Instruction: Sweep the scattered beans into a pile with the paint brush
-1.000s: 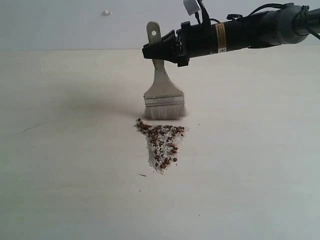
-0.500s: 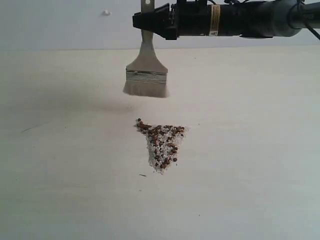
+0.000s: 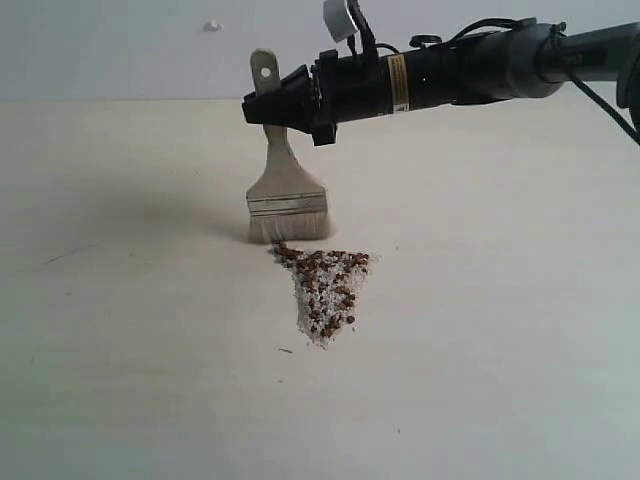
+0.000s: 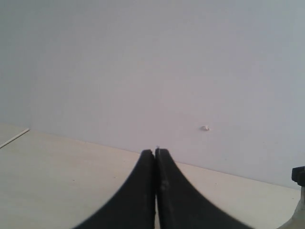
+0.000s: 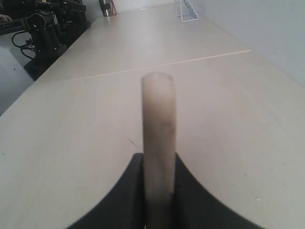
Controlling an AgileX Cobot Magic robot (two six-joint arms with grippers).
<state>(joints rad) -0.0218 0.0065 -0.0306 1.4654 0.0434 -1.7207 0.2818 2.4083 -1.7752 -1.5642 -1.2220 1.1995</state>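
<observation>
The paint brush (image 3: 287, 195) stands bristles-down on the pale table, just behind the far left corner of the pile (image 3: 325, 290). Its wooden handle (image 5: 158, 138) is clamped between the black fingers of my right gripper (image 3: 272, 108), which reaches in from the right. The beans (image 3: 318, 265), dark reddish-brown among whitish grit, form one wedge-shaped heap that narrows toward the front. My left gripper (image 4: 155, 152) is shut with nothing in it and faces the back wall; it does not show in the exterior view.
The pale table (image 3: 120, 330) meets a grey wall (image 3: 120, 50) at the back. The right wrist view shows dark equipment (image 5: 47, 24), a metal cup (image 5: 107, 7) and a white wire rack (image 5: 188, 10) at the table's far end.
The brush was lifted off the table and carried left, then came back down. Its bristles now rest behind the pile's left corner instead of behind its middle. The pile looks unchanged.
</observation>
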